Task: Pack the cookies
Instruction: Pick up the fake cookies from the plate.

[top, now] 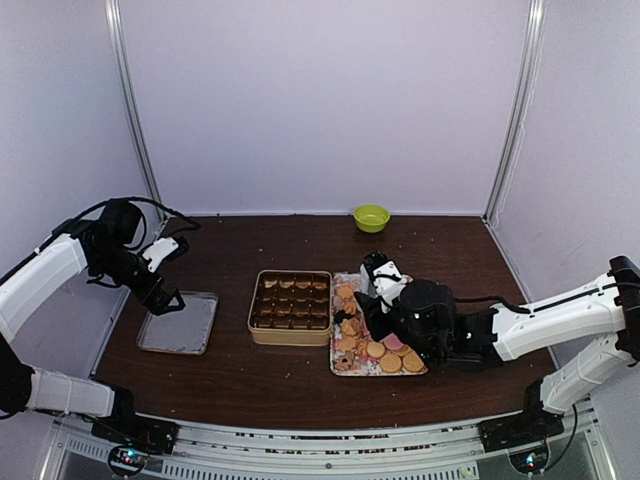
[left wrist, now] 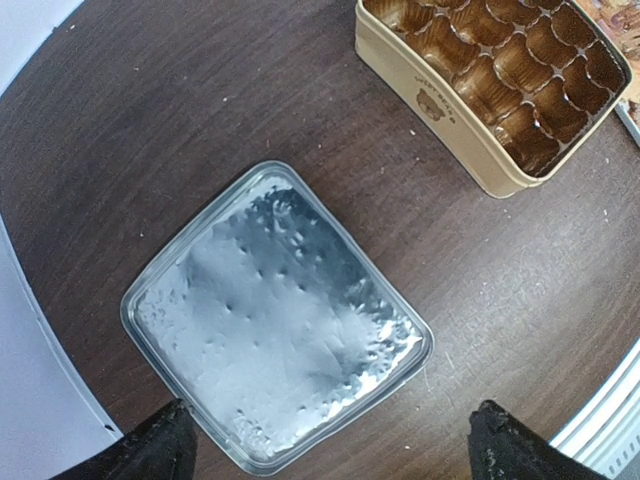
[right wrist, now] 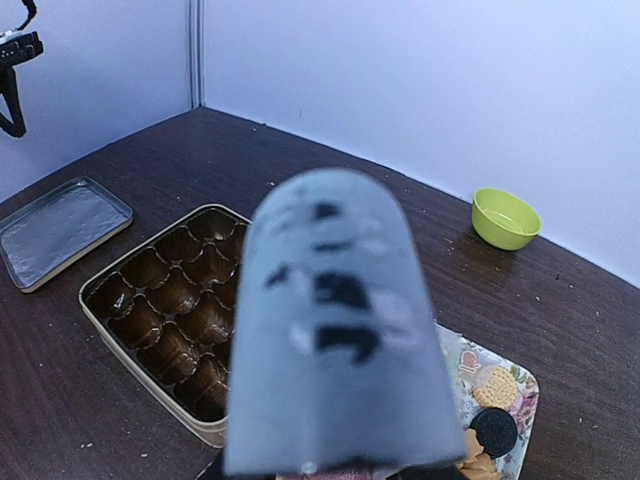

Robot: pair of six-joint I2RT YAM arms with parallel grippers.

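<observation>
Mostly tan cookies (top: 378, 350) on floral tray (right wrist: 522, 392)

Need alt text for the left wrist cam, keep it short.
A shallow silver lid lies flat on the dark wooden table, directly below the open left claw. The claw's two black fingertips show wide apart at the bottom corners. At the upper right stands a cream tin lined with an empty brown plastic tray.
</observation>
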